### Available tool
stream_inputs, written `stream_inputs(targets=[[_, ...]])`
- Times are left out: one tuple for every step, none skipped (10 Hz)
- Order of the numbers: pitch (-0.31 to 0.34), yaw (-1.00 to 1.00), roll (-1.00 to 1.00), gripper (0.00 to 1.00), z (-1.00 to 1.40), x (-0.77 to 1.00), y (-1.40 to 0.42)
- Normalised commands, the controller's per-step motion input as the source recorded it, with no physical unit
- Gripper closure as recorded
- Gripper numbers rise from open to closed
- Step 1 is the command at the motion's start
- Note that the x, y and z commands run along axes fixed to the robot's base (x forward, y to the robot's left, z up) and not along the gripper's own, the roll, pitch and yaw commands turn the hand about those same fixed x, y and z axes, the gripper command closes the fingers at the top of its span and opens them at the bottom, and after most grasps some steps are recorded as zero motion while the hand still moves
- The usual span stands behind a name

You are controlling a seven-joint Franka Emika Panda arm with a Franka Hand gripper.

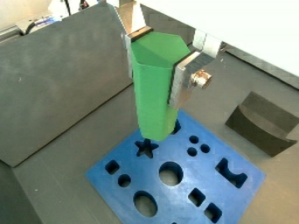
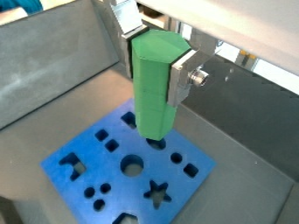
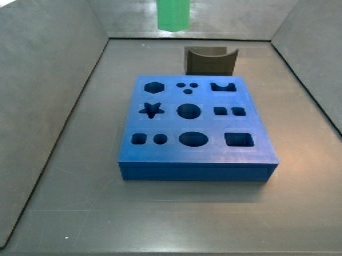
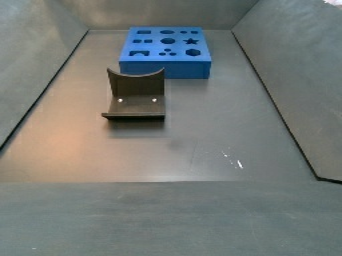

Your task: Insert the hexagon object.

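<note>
a: gripper (image 1: 162, 63) status?

b: clamped on the hexagon object (image 1: 156, 87). both wrist views show a silver finger (image 2: 187, 79) flat against the peg's side, peg hanging upright from the jaws. second finger is mostly hidden behind it.

a: where's the peg relative to the block?

b: above the blue block (image 1: 176, 179), not in any hole. in both wrist views its lower end overlaps the block's edge region, near the star-shaped hole (image 1: 145, 147) in only one; can't tell the clearance. in a side view only the peg's lower end (image 3: 174, 13) shows, at the top of frame, far side of the bin, beyond the block (image 3: 194, 125). the gripper itself is out of that frame.

a: anything else in the bin?

b: dark grey curved piece (image 3: 209, 59) on the floor just past the block's far edge, apart from it. in the opposite side view it (image 4: 135, 95) sits nearer the camera than the block (image 4: 170, 50). grey bin walls (image 3: 70, 110) all round.
</note>
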Motion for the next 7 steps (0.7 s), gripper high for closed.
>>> stream_inputs(targets=[[-0.011,0.0,0.05,1.0,-1.0,0.0,0.6],[-0.011,0.0,0.05,1.0,-1.0,0.0,0.6],[-0.011,0.0,0.05,1.0,-1.0,0.0,0.6],[-0.011,0.0,0.05,1.0,-1.0,0.0,0.6],[-0.01,0.0,0.05,1.0,-1.0,0.0,0.59],[-0.006,0.0,0.04,1.0,-1.0,0.0,0.55],[0.0,-0.14,0.02,1.0,-1.0,0.0,0.37]])
